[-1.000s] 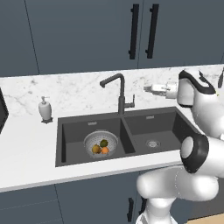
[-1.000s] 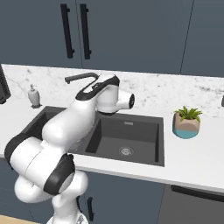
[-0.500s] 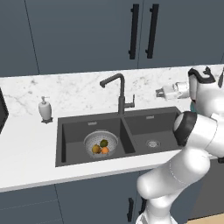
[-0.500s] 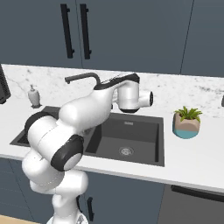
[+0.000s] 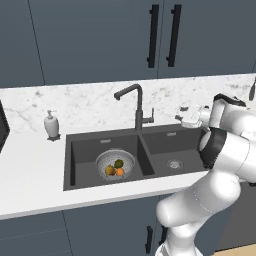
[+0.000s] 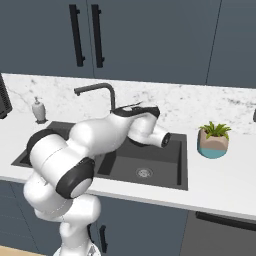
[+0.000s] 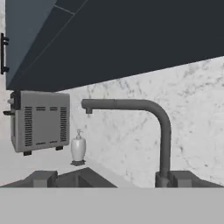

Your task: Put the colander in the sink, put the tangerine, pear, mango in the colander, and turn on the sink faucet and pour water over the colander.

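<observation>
Left base view: one perforated metal colander [image 5: 115, 163] sits in the left basin of the dark double sink [image 5: 157, 141], holding three fruits: one orange tangerine [image 5: 119, 172], one yellowish pear [image 5: 109, 170], one dark green mango [image 5: 118, 163]. The hand [image 5: 183, 116] hangs unclenched and empty right of the angular faucet [image 5: 135, 104].

Right base view: one potted plant [image 6: 214, 141] stands on the marble counter [image 6: 220, 172].

Hand view: one white soap dispenser [image 7: 78, 148], one slotted grey toaster [image 7: 40, 121].

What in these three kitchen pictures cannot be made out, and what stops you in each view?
- Left base view: colander holes, too small.
- Right base view: left basin of the sink, hidden by the arm.
- Hand view: sink faucet base and lever, cut off at the bottom.
- Any water stream: none discernible.
</observation>
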